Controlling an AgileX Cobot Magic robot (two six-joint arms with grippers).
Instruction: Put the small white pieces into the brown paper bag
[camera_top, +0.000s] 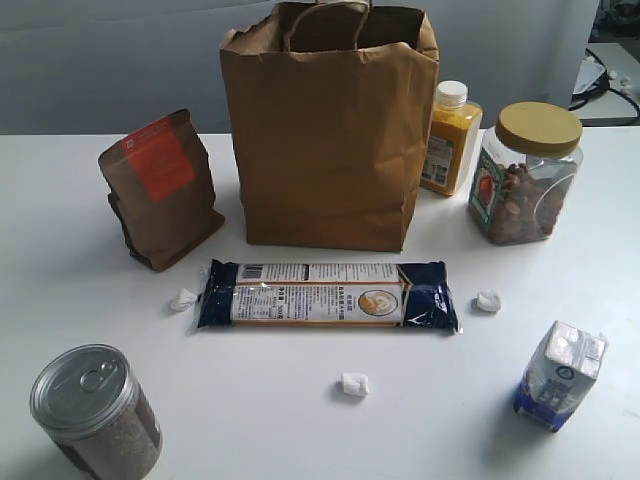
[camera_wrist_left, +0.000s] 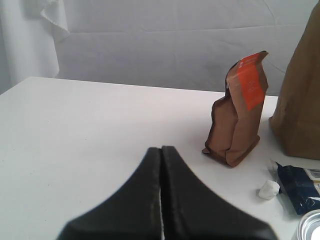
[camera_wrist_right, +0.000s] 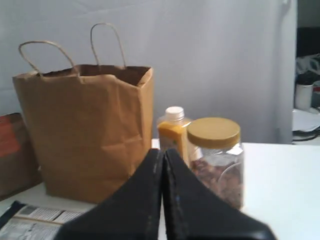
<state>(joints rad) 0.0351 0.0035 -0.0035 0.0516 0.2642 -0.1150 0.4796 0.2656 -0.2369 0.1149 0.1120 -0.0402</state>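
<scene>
Three small white pieces lie on the white table: one (camera_top: 183, 299) at the left end of the long blue packet, also in the left wrist view (camera_wrist_left: 268, 189); one (camera_top: 354, 384) in front of the packet; one (camera_top: 488, 301) to its right. The tall brown paper bag (camera_top: 330, 130) stands open at the back, also in the right wrist view (camera_wrist_right: 87, 130). My left gripper (camera_wrist_left: 161, 150) is shut and empty, well away from the near piece. My right gripper (camera_wrist_right: 163, 151) is shut and empty, facing the bag and jars. Neither gripper shows in the exterior view.
A brown pouch with an orange label (camera_top: 160, 188) stands left of the bag. A long blue packet (camera_top: 327, 295) lies in front. An orange bottle (camera_top: 450, 138) and a yellow-lidded jar (camera_top: 524, 172) stand right. A metal can (camera_top: 95, 410) and a blue carton (camera_top: 561, 374) sit at the front corners.
</scene>
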